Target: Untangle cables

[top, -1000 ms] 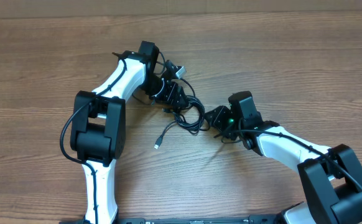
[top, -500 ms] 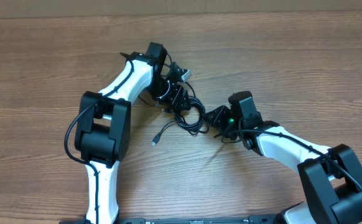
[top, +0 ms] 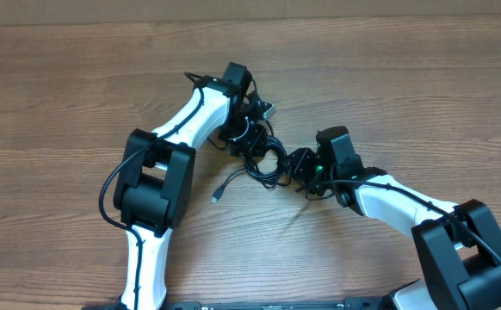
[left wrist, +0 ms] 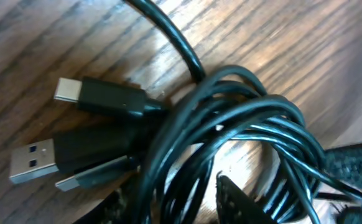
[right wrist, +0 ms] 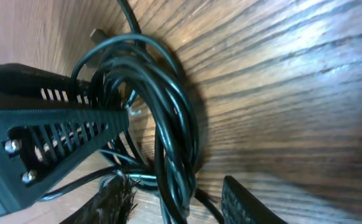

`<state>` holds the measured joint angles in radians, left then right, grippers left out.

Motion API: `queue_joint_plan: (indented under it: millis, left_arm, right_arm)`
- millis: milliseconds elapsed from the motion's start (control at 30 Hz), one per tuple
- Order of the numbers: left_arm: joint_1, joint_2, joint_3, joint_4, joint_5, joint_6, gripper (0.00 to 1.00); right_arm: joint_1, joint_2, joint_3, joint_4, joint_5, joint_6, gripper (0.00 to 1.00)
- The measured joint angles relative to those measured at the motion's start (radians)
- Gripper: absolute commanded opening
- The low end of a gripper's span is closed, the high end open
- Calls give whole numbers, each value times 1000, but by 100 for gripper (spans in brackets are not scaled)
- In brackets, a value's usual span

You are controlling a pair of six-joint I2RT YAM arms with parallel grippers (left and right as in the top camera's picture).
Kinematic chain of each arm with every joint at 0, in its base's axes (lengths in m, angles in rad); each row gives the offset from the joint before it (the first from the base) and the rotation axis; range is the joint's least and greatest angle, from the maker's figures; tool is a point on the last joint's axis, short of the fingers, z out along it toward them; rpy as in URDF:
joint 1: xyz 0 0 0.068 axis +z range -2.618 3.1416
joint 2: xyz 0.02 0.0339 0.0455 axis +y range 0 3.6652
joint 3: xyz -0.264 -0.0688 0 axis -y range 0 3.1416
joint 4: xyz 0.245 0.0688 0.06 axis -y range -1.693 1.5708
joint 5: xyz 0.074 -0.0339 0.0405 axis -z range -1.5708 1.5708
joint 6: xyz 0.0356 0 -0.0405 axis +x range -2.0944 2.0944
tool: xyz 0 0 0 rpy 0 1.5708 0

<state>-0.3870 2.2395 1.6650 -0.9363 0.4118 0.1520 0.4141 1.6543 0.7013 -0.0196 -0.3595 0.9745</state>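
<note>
Working the two arms from my remote station, I see the cables (top: 266,158) bunched in a black knot near the middle of the wooden desk (top: 78,86), between the two arms. The left end effector (top: 252,140) sits at the knot's far-left side, and the right end effector (top: 299,164) meets the knot from the right. One strand trails out of the bunch toward the near edge and ends in a small plug (top: 217,197) lying flat on the wood. From the left wrist, a USB-C plug (left wrist: 100,98), a USB-A plug (left wrist: 41,163) and a third, slimmer connector (left wrist: 91,176) lie side by side just left of the coiled loops. Strands run down between the left fingers (left wrist: 234,199), but I cannot tell whether they are pinched. From the right wrist, the fingers (right wrist: 243,199) stand apart on either side of the bundle, gaps showing, nothing clamped.
</note>
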Motion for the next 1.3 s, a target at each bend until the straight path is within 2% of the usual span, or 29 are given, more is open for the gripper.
queue_joint_plan:
  millis: [133, 267, 333, 400, 467, 500, 533, 567, 633, 733, 833, 900, 967, 1067, 1133, 1200, 1233, 1300]
  left_arm:
    - [0, 0, 0, 6, -19, -27, 21]
    - [1, 0, 0, 1, -12, -21, 14]
    - [7, 0, 0, -10, 23, -11, 7]
    - [31, 0, 0, -26, 88, 23, 4]
    - [74, 1, 0, -53, 173, 67, 5]
    - [134, 2, 0, -86, 294, 126, 6]
    - [145, 3, 0, -87, 309, 134, 7]
    - [196, 3, 0, -128, 428, 209, 7]
    - [241, 3, 0, -180, 554, 307, 8]
    - [267, 3, 0, -234, 656, 411, 8]
    - [269, 3, 0, -243, 733, 488, 4]
    - [269, 3, 0, -243, 762, 508, 4]
    - [269, 3, 0, -243, 794, 513, 4]
    - [270, 3, 0, -235, 836, 493, 4]
    - [270, 3, 0, -225, 850, 448, 4]
    - [270, 3, 0, -208, 860, 307, 4]
    - [270, 3, 0, -206, 851, 188, 4]
    - [270, 3, 0, -191, 830, 77, 4]
  right_arm:
    - [0, 0, 0, -19, -15, 0, 27]
    - [0, 0, 0, -19, -27, -5, 26]
    - [0, 0, 0, -7, -44, -16, 26]
    - [-1, 2, -2, 56, -100, -78, 41]
    - [-7, 2, -1, 100, -159, -112, 47]
    - [-16, 2, 6, 114, -232, -140, 48]
    - [-21, 2, 10, 115, -256, -146, 49]
    - [-25, 0, 15, 114, -286, -151, 50]
    - [-41, -17, 29, 126, -347, -163, 54]
    - [-71, -33, 39, 204, -431, -176, 56]
    - [-161, -37, 47, 340, -593, -174, 56]
    - [-208, -38, 47, 360, -658, -148, 58]
    - [-273, -41, 51, 277, -712, -122, 61]
    - [-288, -43, 58, 27, -663, -159, 56]
    - [-275, -44, 58, -55, -624, -196, 56]
    - [-248, -45, 58, -111, -592, -227, 55]
    - [-227, -45, 56, -166, -565, -243, 53]
    - [-200, -47, 57, -235, -537, -282, 48]
